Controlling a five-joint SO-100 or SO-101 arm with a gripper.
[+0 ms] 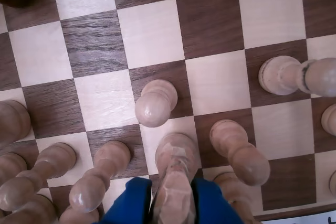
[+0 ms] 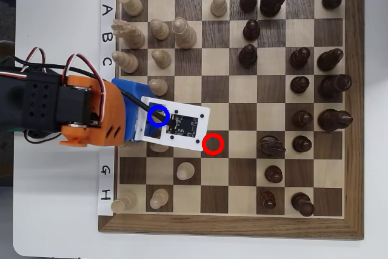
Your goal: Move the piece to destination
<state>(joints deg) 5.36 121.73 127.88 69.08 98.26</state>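
Two blue fingers (image 1: pixel 126 205) clamp the piece (image 1: pixel 176 171). We judge it should go down straight onto destination (image 2: pixel 158 116), clear of neighbouring pawns (image 1: pixel 155 103).

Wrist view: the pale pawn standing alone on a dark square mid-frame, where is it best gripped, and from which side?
Grip the pale pawn by its round head, coming straight down from above. It stands upright, and the squares to its left and right in the wrist view are bare, so fingers should fit there.
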